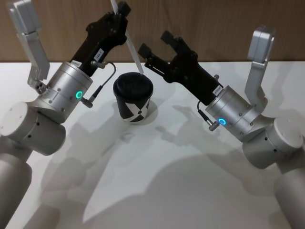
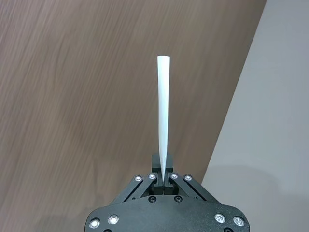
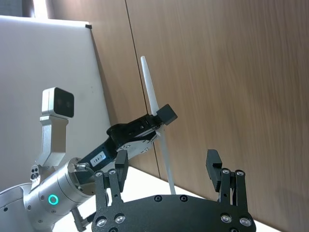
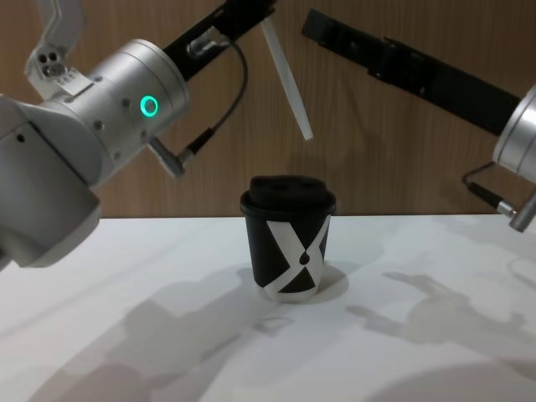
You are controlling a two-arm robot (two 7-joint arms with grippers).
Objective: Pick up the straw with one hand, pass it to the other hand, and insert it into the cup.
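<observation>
A: Head view. Where is the straw [image 1: 132, 47] held?

B: It is clamped in the left pincer [image 1: 121, 12], above the cup [image 1: 133, 102]. The right pincer [image 1: 155, 44] is spread wide and empty, just right of the straw's lower end. The cup stands on the worktop [image 1: 157, 181] between the two arms.

A: Left wrist view?

B: The left pincer [image 2: 163, 174] is closed on the straw [image 2: 164, 111]. The long axis runs straight out from the fingertips.

A: Right wrist view?

B: The right pincer [image 3: 166, 162] is seen released. The straw [image 3: 150, 92] crosses the left pincer [image 3: 161, 116], with a length showing on either side of the grip.

A: Chest view. Which relation matters?

B: The straw [image 4: 289, 84] is tilted, upper end left, lower end right. Its lower end hangs above the lid [image 4: 289, 191], apart from it and slightly right of centre. The lid's opening cannot be made out. Judgement: insertion falls to the left pincer, since it is the one holding the straw. The tip is to be shifted a little leftward and lowered along the straw's axis.
</observation>
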